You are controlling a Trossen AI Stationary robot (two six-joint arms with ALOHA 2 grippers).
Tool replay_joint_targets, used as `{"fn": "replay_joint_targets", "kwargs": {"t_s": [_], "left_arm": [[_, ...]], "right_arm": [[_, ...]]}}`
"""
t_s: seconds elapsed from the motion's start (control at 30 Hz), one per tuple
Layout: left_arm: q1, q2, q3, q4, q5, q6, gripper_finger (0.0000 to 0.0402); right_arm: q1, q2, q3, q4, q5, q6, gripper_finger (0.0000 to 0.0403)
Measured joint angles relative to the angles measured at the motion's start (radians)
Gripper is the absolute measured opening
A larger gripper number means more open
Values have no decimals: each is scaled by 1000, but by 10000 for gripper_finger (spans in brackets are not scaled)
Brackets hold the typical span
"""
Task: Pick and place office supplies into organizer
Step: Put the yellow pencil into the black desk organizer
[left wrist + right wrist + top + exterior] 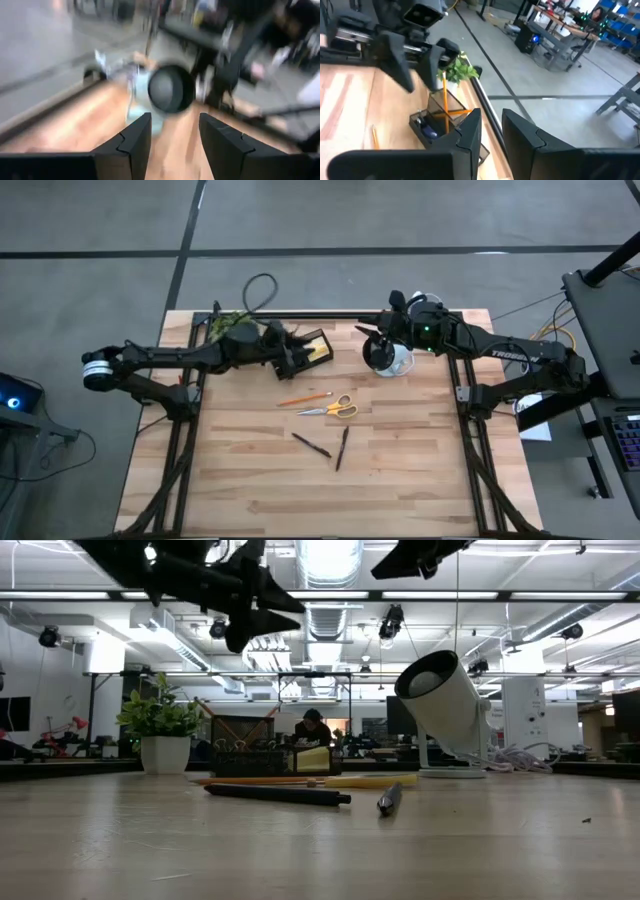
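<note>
Wooden table [400, 470] — left pincer [296, 356] open above organizer [312, 350], scissors [331, 408] lying apart.

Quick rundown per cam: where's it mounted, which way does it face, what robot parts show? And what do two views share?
High: overhead, straight down; both arms, table, scissors.
Low: table height, facing the room; arms overhead, tilted white lamp, plant.
Left wrist: past open left gripper toward the lamp's dark opening.
Right wrist: past open right gripper toward organizer and the left arm.
Shared: high and right wrist both show the organizer.
</note>
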Motion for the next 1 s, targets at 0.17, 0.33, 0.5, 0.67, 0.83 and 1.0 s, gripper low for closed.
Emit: {"fn": "replay_joint_targets", "kwargs": {"t_s": [0.17,0.33,0.5,0.67,0.83,1.0], "left_arm": [[-36,17,153,-397,38,58,150],[-79,53,242,-595,42,143,150],[-115,123,253,-601,47,156,150],[-141,223,270,-602,48,155,150],[-156,313,305,-609,78,155,150],[-158,364,323,-672,80,155,151]], "right_arm": [[0,-19,0,-25,4,3,66],[-4,-49,0,-27,5,2,66],[-4,-72,0,-38,23,15,66],[-4,-77,0,-42,23,29,66],[-4,-78,0,-66,22,31,66],[-5,-79,0,-96,22,54,66]]}}
